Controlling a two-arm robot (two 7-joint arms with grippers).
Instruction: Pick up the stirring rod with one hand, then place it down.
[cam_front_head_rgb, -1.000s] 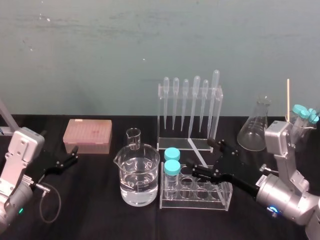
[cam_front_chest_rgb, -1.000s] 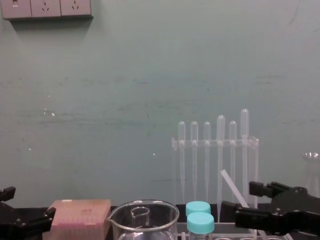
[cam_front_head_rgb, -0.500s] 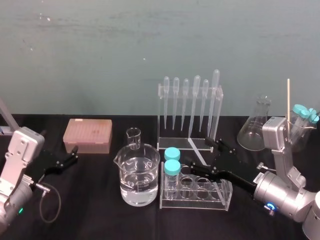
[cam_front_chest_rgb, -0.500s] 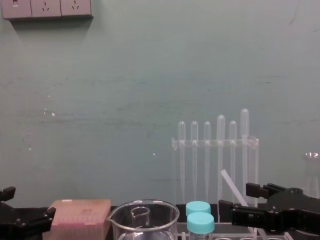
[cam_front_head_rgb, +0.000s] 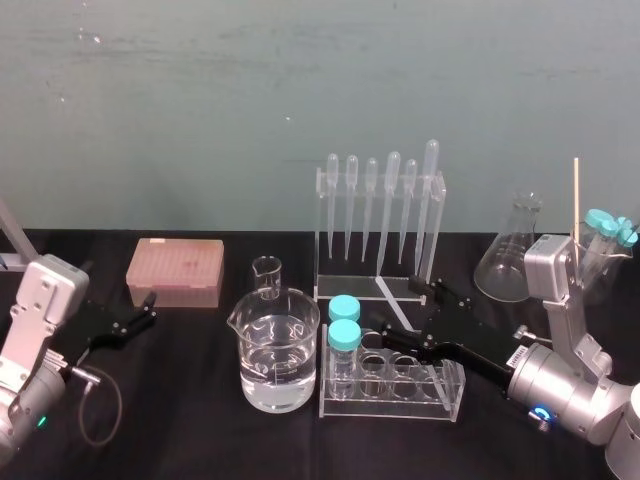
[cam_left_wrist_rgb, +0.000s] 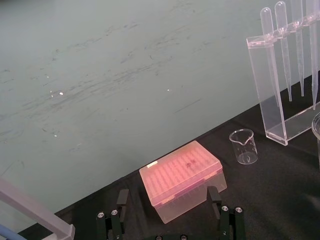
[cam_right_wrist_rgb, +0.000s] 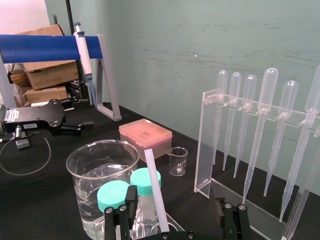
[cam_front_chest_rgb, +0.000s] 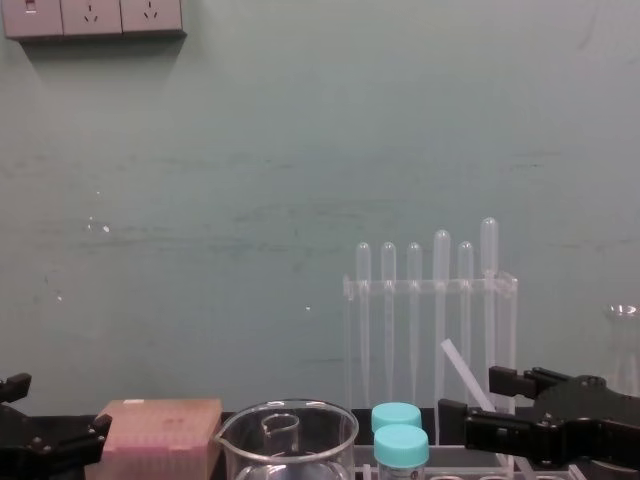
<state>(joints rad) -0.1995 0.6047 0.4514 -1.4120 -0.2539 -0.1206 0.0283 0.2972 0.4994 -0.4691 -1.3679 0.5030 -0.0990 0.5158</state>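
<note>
Slanting between clear acrylic pipette rack (cam_front_head_rgb: 430, 228) and clear tube rack (cam_front_head_rgb: 440, 395): thin translucent-white stirring rod (cam_front_head_rgb: 393, 300); flanked by black right pincer (cam_front_head_rgb: 402, 312), spread wide; probably light, stiff, slippery, brittle; best pinched gently mid-length; black left pincer (cam_front_head_rgb: 135, 318) parked far left, also wide.

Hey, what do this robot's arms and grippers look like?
Both arms are silver-grey metal with boxy wrist links. The left gripper and right gripper are black with blocky jointed fingers. A grey cable loops by the left arm; the right arm shows a blue light.
</note>
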